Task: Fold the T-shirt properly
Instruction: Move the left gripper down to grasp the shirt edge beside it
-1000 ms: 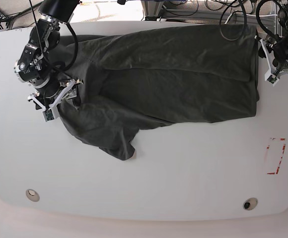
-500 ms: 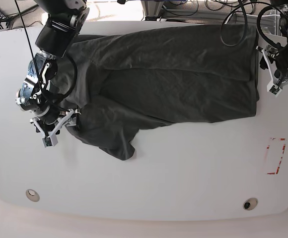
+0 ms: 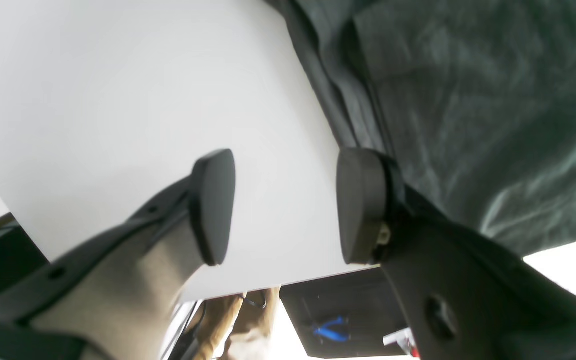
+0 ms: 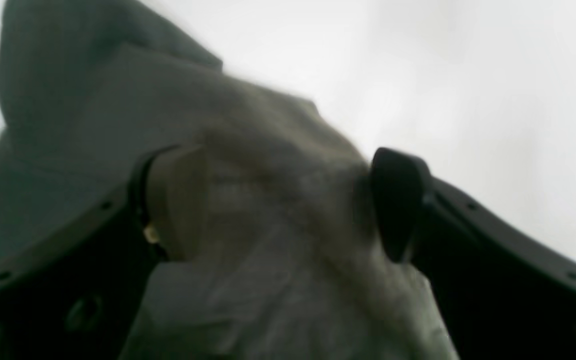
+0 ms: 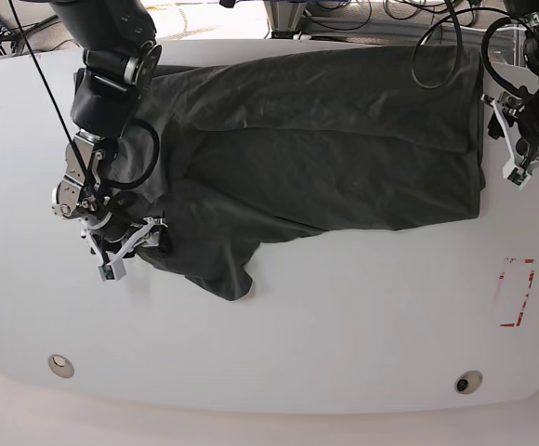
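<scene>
Base view, T-shirt (image 5: 325, 139) between right claw (image 5: 132, 249)

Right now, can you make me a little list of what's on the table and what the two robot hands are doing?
Shirt: dark grey T-shirt, spread out wrinkly, one sleeve hanging toward the front
Table: white table
Left gripper: left gripper open, over bare table beside the shirt's edge, holding nothing
Right gripper: right gripper open, with shirt cloth between its fingers, not squeezed shut
Extra mark: red tape rectangle on the table, apart from the shirt
</scene>
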### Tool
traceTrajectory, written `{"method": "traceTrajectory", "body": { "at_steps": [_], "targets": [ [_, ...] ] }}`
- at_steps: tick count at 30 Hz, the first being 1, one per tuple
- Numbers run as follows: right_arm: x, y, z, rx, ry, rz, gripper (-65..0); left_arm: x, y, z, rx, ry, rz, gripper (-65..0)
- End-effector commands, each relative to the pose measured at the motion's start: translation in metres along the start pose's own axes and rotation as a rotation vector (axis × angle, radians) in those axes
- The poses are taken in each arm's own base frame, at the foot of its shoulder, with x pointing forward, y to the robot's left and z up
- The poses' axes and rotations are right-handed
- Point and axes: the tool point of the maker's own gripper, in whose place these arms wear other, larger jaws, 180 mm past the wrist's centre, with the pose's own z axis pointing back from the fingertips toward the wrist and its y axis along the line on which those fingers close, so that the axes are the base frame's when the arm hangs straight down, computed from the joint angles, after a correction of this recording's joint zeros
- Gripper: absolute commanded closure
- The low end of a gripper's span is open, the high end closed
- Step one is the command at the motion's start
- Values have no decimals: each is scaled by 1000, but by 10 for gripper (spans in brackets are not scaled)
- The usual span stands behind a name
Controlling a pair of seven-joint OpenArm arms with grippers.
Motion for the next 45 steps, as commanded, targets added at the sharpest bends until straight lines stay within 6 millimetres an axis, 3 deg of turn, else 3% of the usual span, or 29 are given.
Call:
{"method": "traceTrajectory", "body": {
  "at_steps": [1, 6, 12, 15, 19, 23, 25, 29, 32, 36, 41, 45],
  "targets": [
    [21, -9, 2, -11, -63, 7, -466, 2, 20, 12, 61, -16, 9, -306],
    [13, -21, 4, -28, -60, 2, -466, 3, 34, 19, 99, -36, 45, -306],
    [5, -22, 4, -29, -49, -3, -442, 13, 51, 27, 140, -77, 80, -306],
    [-2, -20, 4, -26, -38, -6, -357, 15, 61, 33, 171, -96, 108, -306],
    [-2, -19, 3, -25, -38, -6, -185, 27, 73, 39, 198, -151, 157, -308],
    [-3, -15, 2, -18, -38, -10, -35, 38, 84, 34, 186, -188, 211, -311],
    [-4, -13, 1, -15, -35, -9, 0, 42, 85, 26, 159, -188, 229, -312],
    [-5, -11, 0, -12, -34, -11, 0, 55, 79, 4, 82, -179, 236, -362],
    [-5, -11, 0, -12, -34, -11, 0, 70, 81, -1, 59, -197, 237, -435],
    [-5, -11, 0, -12, -35, -10, 0, 75, 80, -11, 19, -202, 318, -500],
    [-5, -12, 0, -14, -35, -9, 0, 82, 68, -34, -63, -217, 416, -508],
    [-5, -12, 0, -14, -35, -9, 0, 77, 62, -51, -109, -202, 461, -508]
  ]
}}
